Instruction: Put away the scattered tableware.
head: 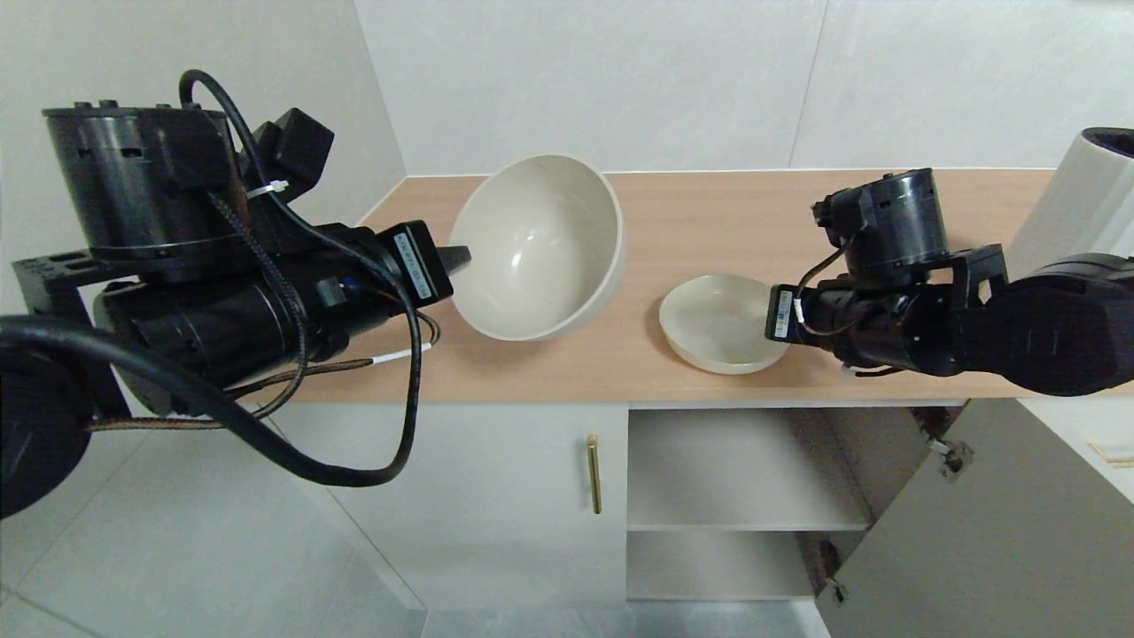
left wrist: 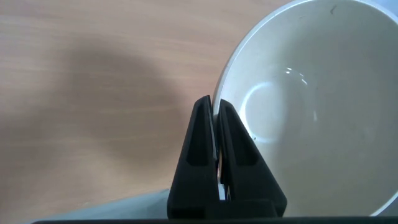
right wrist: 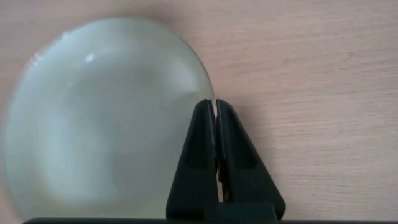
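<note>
The left gripper has its fingers pressed on the rim of the large bowl, which is tipped steeply over the counter and holds nothing. It looks stiff, smooth and probably breakable, so such a thin rim pinch may slip. The right gripper pinches in the same way the rim of the small bowl — this one lies flat on the counter, also with nothing inside. Below, the cabinet stands open.

large bowl partly beyond the left wrist view's edge
</note>
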